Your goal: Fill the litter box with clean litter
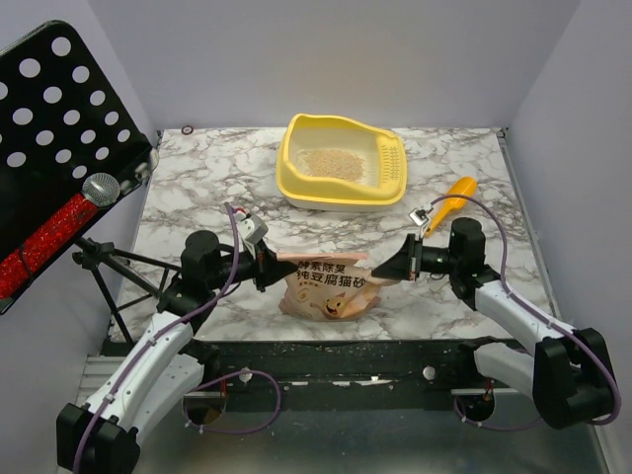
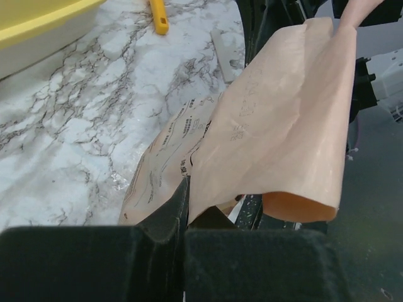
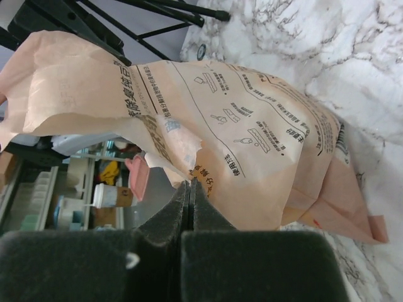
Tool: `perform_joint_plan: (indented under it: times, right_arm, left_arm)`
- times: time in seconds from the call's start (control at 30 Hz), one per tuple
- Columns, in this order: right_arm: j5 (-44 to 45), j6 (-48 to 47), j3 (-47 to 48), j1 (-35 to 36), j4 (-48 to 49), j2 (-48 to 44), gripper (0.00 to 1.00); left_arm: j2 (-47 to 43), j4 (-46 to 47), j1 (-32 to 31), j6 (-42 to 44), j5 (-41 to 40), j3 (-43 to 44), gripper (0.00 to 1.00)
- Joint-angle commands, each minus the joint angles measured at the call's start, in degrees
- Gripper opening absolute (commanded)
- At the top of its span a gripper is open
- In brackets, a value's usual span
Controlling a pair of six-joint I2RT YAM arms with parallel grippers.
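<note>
Marbled tabletop (image 1: 197, 188) bears crumpled paper bag (image 1: 327, 287), rounded litter box (image 1: 336, 200).

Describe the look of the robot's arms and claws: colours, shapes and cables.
The left arm and right arm have white shells with black joints and bases. A thin purple cable runs along each. The left claw and right claw are black, tapering to wedge tips.

left gripper (image 2: 186, 189) is pinched onto the paper bag (image 2: 283, 126) edge | marble table (image 2: 82, 126) is seen behind | litter box (image 2: 38, 25) corner is caught top-left, scoop (image 2: 158, 16) handle up top
</note>
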Motion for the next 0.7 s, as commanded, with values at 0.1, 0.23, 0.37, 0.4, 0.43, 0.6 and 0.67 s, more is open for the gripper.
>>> perform_joint_plan:
  times: [0.1,0.23,0.37,0.4,0.43,0.6,0.67]
  right_arm:
    - [-7.3,13.2,-2.8,-1.5,5.3,1.1,0.0]
    - [-7.7,17.7,-3.9,-1.4,5.3,1.5,0.0]
    - [-8.0,18.9,-4.2,-1.4,2.5,2.1,0.0]
    - [-7.8,19.1,-4.3,-1.5,2.4,2.2,0.0]
    - [-7.9,19.7,-4.5,-1.4,2.5,2.4,0.0]
    - [-8.9,26.0,-7.7,-1.5,8.3,3.3,0.0]
    - [-9.3,27.9,-8.5,-1.4,10.1,3.7,0.0]
  left_arm:
    - [4.2,-6.7,1.7,-7.8,3.7,3.7,0.0]
    - [10.2,-15.6,2.1,-10.6,7.1,7.7,0.0]
    - [11.2,-20.9,2.1,-13.2,8.5,8.6,0.0]
    - [10.1,-21.6,2.3,-14.6,7.9,8.3,0.0]
    - [9.5,-23.2,2.7,-15.5,6.7,8.4,0.0]
    - [9.0,-29.2,5.3,-21.5,9.1,7.6,0.0]
    - [8.5,-28.4,6.3,-25.6,11.1,5.6,0.0]
